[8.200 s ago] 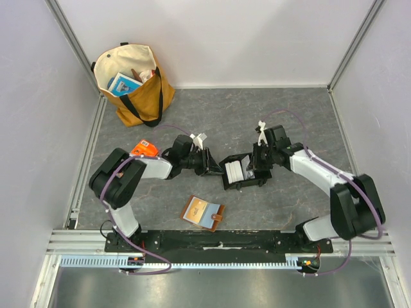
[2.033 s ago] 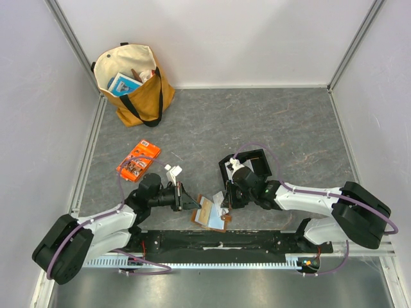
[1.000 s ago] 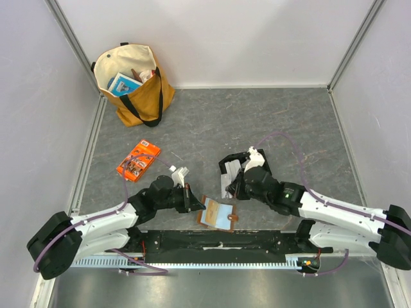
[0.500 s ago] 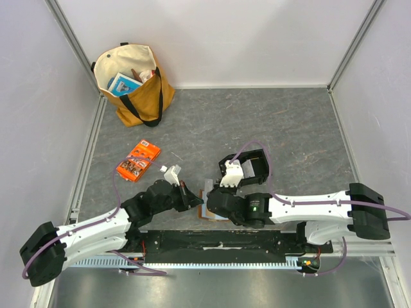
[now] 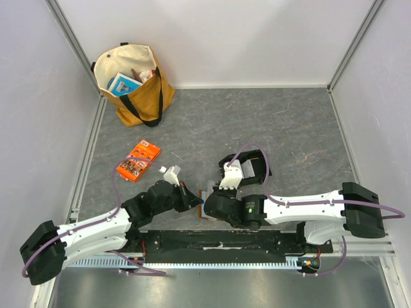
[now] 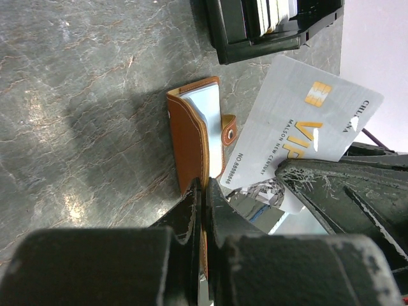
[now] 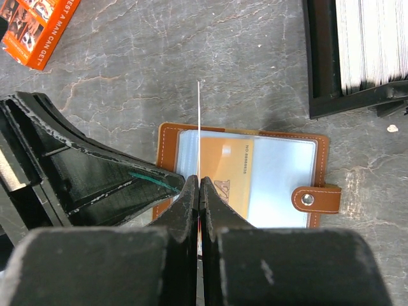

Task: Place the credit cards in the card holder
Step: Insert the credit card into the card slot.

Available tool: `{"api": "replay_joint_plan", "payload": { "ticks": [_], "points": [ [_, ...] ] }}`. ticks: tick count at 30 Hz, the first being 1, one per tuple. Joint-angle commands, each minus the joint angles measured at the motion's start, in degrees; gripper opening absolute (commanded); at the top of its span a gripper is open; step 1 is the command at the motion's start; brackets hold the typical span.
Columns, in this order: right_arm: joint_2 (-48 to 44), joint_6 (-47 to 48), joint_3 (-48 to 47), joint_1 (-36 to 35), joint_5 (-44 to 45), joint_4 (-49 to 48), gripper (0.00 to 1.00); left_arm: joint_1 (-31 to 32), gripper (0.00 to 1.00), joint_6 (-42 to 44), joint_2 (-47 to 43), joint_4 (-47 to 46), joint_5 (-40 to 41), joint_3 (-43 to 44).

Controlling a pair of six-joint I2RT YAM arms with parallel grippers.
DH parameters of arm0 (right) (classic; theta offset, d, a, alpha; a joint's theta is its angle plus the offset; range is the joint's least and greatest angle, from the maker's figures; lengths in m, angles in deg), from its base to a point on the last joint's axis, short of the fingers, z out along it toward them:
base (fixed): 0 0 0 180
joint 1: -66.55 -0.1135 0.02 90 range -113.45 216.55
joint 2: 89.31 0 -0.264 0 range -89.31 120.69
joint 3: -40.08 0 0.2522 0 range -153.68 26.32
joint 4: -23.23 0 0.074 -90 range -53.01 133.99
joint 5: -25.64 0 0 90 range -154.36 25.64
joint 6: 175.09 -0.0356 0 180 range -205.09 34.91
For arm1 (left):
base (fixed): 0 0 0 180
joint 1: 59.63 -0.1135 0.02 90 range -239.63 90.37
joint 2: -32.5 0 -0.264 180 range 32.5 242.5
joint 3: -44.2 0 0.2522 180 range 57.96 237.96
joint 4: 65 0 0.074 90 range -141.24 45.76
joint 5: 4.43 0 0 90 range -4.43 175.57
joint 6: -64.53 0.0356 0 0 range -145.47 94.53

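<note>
Right wrist: rectangular brown leather-like card holder [image 7: 280,172]

Grey marbled tabletop [image 5: 257,122], pale walls [image 5: 225,38]

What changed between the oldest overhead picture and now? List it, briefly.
Both arms drew back from the black plastic tray toward the table's near edge. The right claw now grips a pale grey credit card edge-on above the brown leather card holder. The left claw pinches the holder's cover. The orange printed packet and the tan tote bag stayed put.
</note>
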Motion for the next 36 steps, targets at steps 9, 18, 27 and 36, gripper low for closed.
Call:
{"api": "replay_joint_plan", "payload": {
  "ticks": [9, 18, 27, 36],
  "points": [
    [3.37, 1.44, -3.50, -0.92, 1.52, -2.13, 0.00, 0.49, 0.02, -1.83, 0.11, -1.55, 1.21, 2.58],
    [5.22, 1.00, -5.87, -1.19, 2.92, 4.55, 0.00, 0.49, 0.02, -1.57, -0.42, -0.94, 1.47, 2.41],
    [0.04, 0.38, -2.54, -0.40, 3.54, 9.66, 0.00, 0.40, 0.02, 0.19, -1.47, 2.57, 3.93, 0.65],
    [-9.19, 8.99, 12.13, 10.49, -17.37, -7.74, 0.00, 0.49, 0.02, 2.48, 1.25, 4.86, 4.90, -2.68]
  ]
}}
